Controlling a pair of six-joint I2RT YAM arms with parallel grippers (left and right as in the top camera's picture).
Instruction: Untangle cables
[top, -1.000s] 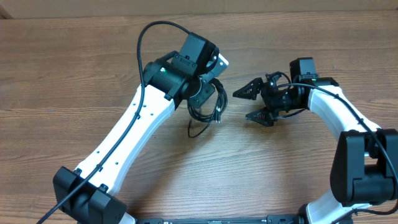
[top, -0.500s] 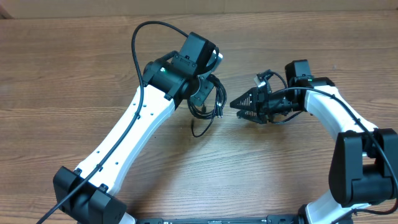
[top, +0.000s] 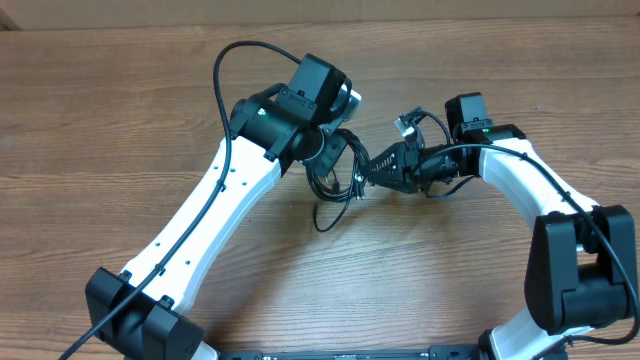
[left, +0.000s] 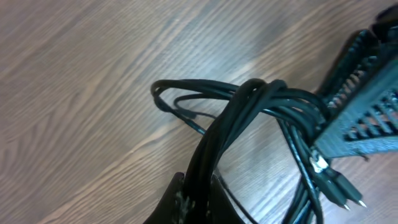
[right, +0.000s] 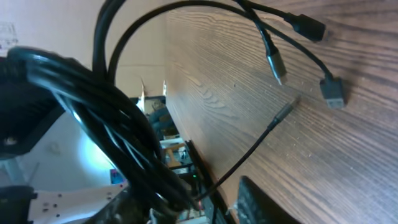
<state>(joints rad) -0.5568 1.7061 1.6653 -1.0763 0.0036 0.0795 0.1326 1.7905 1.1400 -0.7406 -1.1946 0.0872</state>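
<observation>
**A:** From above, the cables (top: 335, 185) sit bunched at the centre of the frame, held above the wooden table (top: 120, 110). The left gripper (top: 322, 152) is clamped tight on the top of the bunch. The right gripper (top: 368, 172) pokes in from the right with its jaws part way open.

**B:** The left wrist view backs that up. The bundle (left: 249, 106) runs straight down into the pinched fingers at the bottom. The other gripper's ribbed fingers sit at the right edge with strands crossing them, and the plugs (left: 339, 190) are at the lower right.

**A:** In the right wrist view, thick strands (right: 124, 124) drop between its fingers at the bottom. I can't tell if they're actually pinched. Loose plug ends lie at the upper right.

**B:** I'd say grab one strand only, near a free plug. Then pull away slowly while the left hand anchors, so the knot doesn't cinch.
</observation>
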